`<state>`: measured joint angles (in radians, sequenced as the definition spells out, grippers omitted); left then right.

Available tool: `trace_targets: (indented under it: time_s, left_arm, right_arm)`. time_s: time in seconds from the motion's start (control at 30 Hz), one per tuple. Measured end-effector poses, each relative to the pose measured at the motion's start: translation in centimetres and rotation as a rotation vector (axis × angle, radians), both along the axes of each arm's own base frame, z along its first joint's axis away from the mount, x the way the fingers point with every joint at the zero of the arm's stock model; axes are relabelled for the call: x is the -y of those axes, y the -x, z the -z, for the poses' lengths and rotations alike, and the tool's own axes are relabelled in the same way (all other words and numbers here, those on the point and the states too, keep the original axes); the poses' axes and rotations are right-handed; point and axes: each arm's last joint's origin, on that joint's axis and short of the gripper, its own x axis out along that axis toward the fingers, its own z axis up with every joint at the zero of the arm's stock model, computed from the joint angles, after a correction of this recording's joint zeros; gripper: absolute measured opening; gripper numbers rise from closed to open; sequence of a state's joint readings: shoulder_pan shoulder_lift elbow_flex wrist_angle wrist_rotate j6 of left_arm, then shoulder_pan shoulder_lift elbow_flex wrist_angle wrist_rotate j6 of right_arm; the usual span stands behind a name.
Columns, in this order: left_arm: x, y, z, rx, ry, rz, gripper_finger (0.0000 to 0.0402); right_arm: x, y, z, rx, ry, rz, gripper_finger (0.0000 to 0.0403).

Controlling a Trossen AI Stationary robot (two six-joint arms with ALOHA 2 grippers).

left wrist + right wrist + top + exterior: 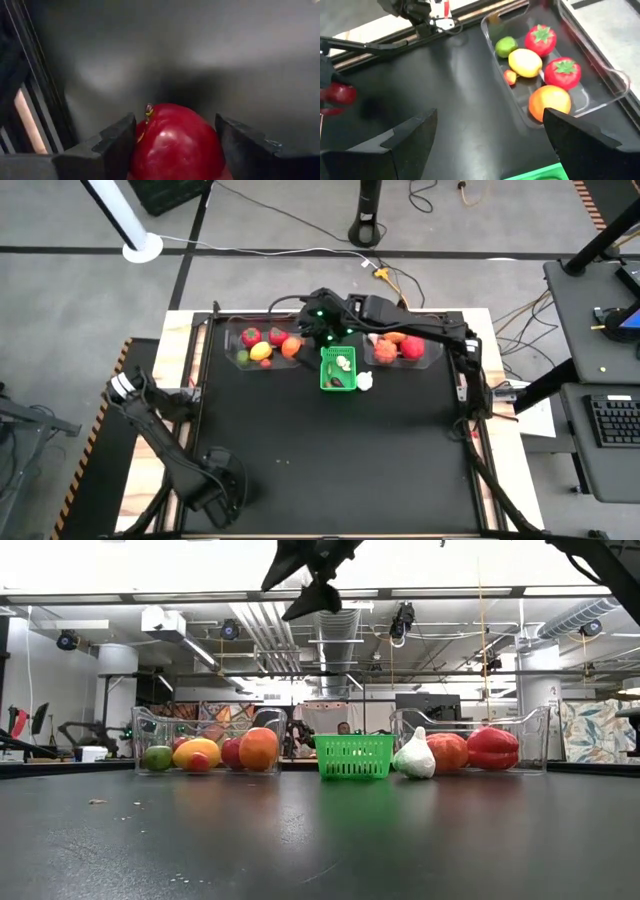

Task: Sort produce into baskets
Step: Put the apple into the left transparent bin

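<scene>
The red fruit (pixel 175 142) is a small, smooth, glossy round toy with a short stem on top; it looks light and rigid, and its shiny skin is likely slippery, so a hold across its widest part, square on both sides, should serve best. In the left wrist view it sits between the two dark fingers of the left gripper (pixel 175 150), which flank it closely on either side and appear to pinch it, just above the black table (pixel 330 450). Measured from the green basket (pixel 337 370), that fruit and gripper are well apart, off at the table's near left corner, where the left arm folds low. The right gripper (pixel 485 145) hangs above the table just beside the green basket, on the side toward the left clear bin (pixel 600 75), its fingers spread wide and empty. That bin holds two red tomatoes, a yellow lemon, a green lime, an orange and a small red-yellow piece. On the basket's other side, a white garlic (pixel 415 756) rests touching the right clear bin (pixel 530 735), which holds red and orange produce.
</scene>
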<state>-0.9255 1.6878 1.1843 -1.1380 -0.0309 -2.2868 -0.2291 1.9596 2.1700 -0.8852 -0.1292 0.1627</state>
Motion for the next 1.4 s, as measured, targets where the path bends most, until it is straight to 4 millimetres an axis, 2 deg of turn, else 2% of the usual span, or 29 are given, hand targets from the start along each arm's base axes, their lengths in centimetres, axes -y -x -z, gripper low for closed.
trace_targets:
  time_s: [0.1, 0.27, 0.47, 0.63, 0.9, 1.03, 1.27, 1.4]
  left_arm:
    - [-0.7, 0.1, -1.2, 0.093, -0.042, 0.006, 0.0242]
    - [-2.4, 0.1, -4.3, 0.384, -0.165, 0.022, 0.0242]
    - [-6.1, 0.0, -7.9, 0.577, -0.279, 0.031, 0.0242]
    - [-9.9, -0.9, -10.1, 0.641, -0.389, 0.059, 0.0242]
    - [-18.0, -2.9, -13.2, 0.615, -0.566, 0.148, 0.0242]
    - [-23.3, -2.9, -14.2, 0.520, -0.635, 0.202, 0.0242]
    - [-32.2, -2.2, -13.5, 0.246, -0.711, 0.221, 0.0242]
    - [-35.4, -3.4, -12.6, 0.213, -0.734, 0.267, 0.0242]
  right_arm:
    - [-0.1, 0.5, -0.7, 0.011, 0.005, -0.001, 0.0352]
    - [-0.4, 1.5, -1.4, -0.012, 0.001, -0.004, 0.0352]
    - [-0.8, 3.2, -2.3, -0.073, -0.012, -0.007, 0.0352]
    - [-1.5, 5.0, -3.1, -0.136, -0.030, -0.006, 0.0352]
    - [-2.8, 8.3, -4.9, -0.180, -0.018, 0.049, 0.0352]
    - [-3.7, 9.7, -5.7, -0.166, 0.005, 0.092, 0.0352]
    - [-5.2, 11.3, -6.4, -0.149, 0.048, 0.173, 0.0352]
    - [-5.8, 11.6, -6.2, -0.153, 0.071, 0.213, 0.0352]
